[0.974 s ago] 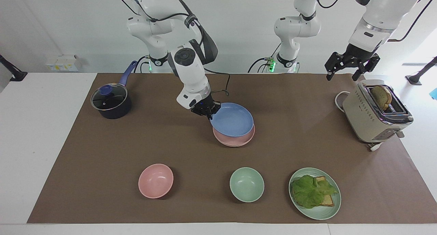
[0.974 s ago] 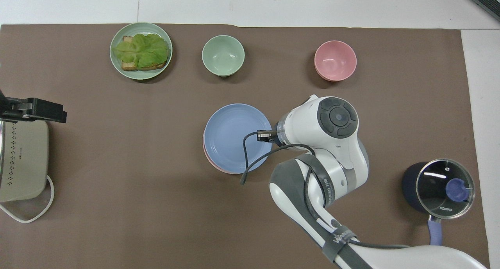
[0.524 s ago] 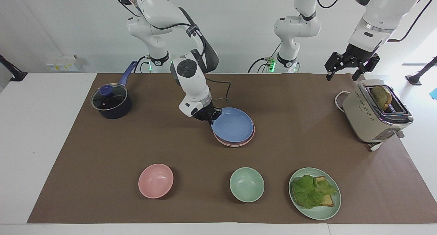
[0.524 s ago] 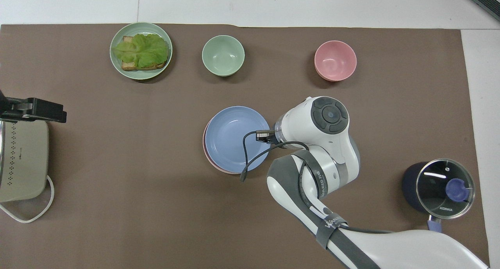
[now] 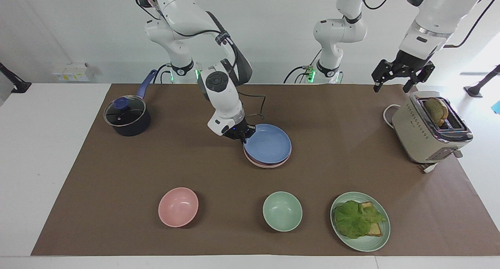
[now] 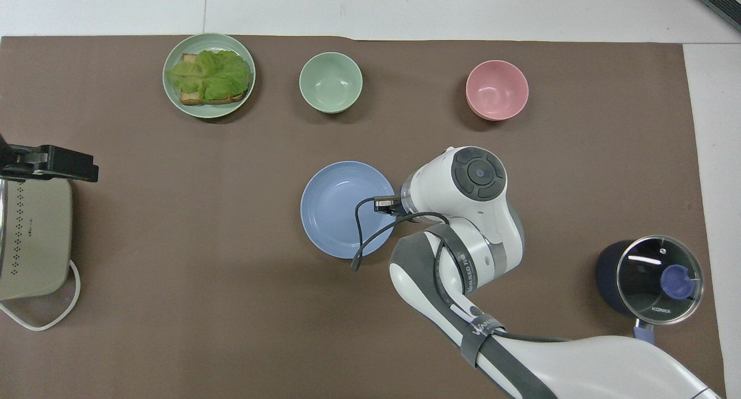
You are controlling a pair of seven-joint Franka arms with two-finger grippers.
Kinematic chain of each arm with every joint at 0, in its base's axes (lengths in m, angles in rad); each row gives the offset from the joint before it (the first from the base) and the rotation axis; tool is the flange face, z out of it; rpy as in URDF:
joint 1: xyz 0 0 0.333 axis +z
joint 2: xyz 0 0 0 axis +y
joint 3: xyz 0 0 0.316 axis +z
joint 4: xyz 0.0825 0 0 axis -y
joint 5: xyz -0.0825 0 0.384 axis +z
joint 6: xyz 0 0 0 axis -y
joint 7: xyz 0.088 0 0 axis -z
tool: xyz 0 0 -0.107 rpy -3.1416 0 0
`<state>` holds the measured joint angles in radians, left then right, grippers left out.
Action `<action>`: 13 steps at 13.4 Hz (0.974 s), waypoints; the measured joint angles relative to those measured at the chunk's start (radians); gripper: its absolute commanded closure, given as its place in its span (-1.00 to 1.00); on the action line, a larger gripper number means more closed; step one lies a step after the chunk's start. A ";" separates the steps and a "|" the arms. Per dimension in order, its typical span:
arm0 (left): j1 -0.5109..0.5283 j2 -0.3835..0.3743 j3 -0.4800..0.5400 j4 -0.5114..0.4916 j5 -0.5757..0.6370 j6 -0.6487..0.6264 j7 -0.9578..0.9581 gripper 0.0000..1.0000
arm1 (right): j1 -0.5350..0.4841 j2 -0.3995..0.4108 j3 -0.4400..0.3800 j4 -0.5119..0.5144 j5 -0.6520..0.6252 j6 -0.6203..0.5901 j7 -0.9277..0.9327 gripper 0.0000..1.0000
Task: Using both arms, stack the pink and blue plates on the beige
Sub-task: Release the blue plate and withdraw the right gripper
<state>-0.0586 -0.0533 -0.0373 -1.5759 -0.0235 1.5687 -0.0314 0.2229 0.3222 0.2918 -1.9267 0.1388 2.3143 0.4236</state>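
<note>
You're seeing a periwinkle blue plate topping a pink plate, brown mat, pink bowl, mint bowl, navy pot, beige toaster.

Table: brown mat, toaster, pot, bowls.

Two white jointed arms w/ glossy rounded shells. Right arm: dark grey round cap w/ concentric rings on the wrist joint, silver band below it, grey padded sleeve round the forearm w/ white lettering, grey strap at approx 6 o'clock of that cap. Black cable loops out from a small plug at the wrist, approx 9 o'clock of the cap. Right gripper: black, small blue light on its body. Left arm: white shell, silver wrist ring, black cables along it; left gripper black, two fingers w/ linked outer bars. Green lights at both bases.
</note>
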 measured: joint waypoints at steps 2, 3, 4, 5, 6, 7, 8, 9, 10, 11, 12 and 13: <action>0.000 0.000 0.000 0.000 0.000 0.000 0.000 -1.00 | 0.000 0.004 0.000 0.000 0.000 0.002 0.000 0.69; 0.000 0.000 0.000 0.000 0.000 0.000 0.000 -1.00 | 0.000 0.004 -0.001 0.000 0.000 0.003 0.000 0.42; 0.000 0.000 0.000 0.000 0.000 0.000 0.000 -1.00 | 0.000 0.004 -0.001 0.002 0.000 0.003 0.000 0.03; 0.000 0.000 0.000 0.000 0.000 0.000 0.000 -1.00 | 0.000 0.004 -0.002 0.004 0.000 0.004 0.000 -0.45; 0.000 0.000 0.000 0.000 0.000 0.000 0.000 -1.00 | -0.002 0.004 -0.002 0.009 0.000 0.005 0.000 -0.76; 0.000 0.000 0.000 0.000 0.000 0.000 0.000 -1.00 | -0.004 0.004 -0.004 0.017 0.000 0.005 0.000 -1.00; 0.000 0.000 0.000 0.000 0.000 0.000 0.000 -1.00 | -0.007 0.003 -0.006 0.026 -0.001 0.005 0.000 -1.00; 0.000 0.000 0.000 0.000 0.000 0.000 0.000 -1.00 | -0.009 0.001 -0.011 0.036 -0.003 0.005 0.000 -1.00; 0.000 0.000 0.000 0.000 0.000 0.000 0.000 -1.00 | -0.018 -0.008 -0.015 0.045 -0.008 0.005 0.000 -1.00; 0.000 0.000 0.000 0.000 0.000 0.000 0.000 -1.00 | -0.038 -0.026 -0.016 0.051 -0.021 -0.001 0.000 -1.00; 0.000 0.000 0.000 0.000 0.000 0.000 0.000 -1.00 | -0.064 -0.050 -0.017 0.055 -0.041 -0.019 0.000 -1.00; 0.000 0.000 0.000 0.000 0.000 0.000 0.000 -1.00 | -0.092 -0.078 -0.017 0.058 -0.061 -0.048 0.000 -1.00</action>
<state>-0.0586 -0.0533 -0.0373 -1.5759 -0.0235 1.5687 -0.0314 0.1311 0.2437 0.2743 -1.8689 0.0781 2.2665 0.4237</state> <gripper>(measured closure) 0.000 0.000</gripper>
